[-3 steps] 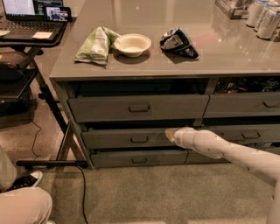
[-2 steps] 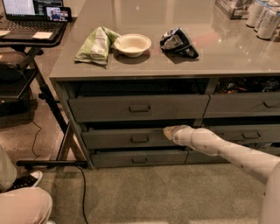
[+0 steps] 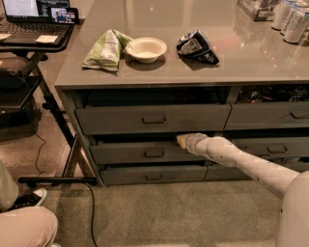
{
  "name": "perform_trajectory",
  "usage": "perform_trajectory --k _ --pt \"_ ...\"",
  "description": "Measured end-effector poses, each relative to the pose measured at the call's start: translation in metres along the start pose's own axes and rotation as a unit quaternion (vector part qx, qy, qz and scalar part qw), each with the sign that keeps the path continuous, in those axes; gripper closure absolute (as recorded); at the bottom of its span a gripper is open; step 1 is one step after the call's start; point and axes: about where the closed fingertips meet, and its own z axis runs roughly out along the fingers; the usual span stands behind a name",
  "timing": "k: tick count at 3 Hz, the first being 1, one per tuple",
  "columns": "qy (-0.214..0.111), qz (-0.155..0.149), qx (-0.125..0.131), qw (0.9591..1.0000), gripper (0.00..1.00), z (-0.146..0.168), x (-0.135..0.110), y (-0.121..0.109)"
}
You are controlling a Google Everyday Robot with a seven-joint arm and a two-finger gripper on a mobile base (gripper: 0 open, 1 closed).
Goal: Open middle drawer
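Gripper [image 3: 182,141] sits at the top edge of the middle drawer [image 3: 120,153], near its right end. Drawer's pull [image 3: 154,154] lies just left of the tip and slightly lower. Open or closed grip: can't tell. Bowl [image 3: 146,48] is on the counter, well above.

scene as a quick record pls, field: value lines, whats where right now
gripper: gripper at the top edge of the middle drawer, right of its pull
drawer state: at most slightly out, interior not visible
neighbours: top drawer above, bottom drawer below
items on top: green bag, white bowl, dark bag
far left: laptop
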Motion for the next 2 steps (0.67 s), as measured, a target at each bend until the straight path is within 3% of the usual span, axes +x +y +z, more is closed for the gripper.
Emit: perform_trajectory --k 2 --pt "-0.013 0.010 -0.009 0.9998 1.00 0.026 0.000 -0.001"
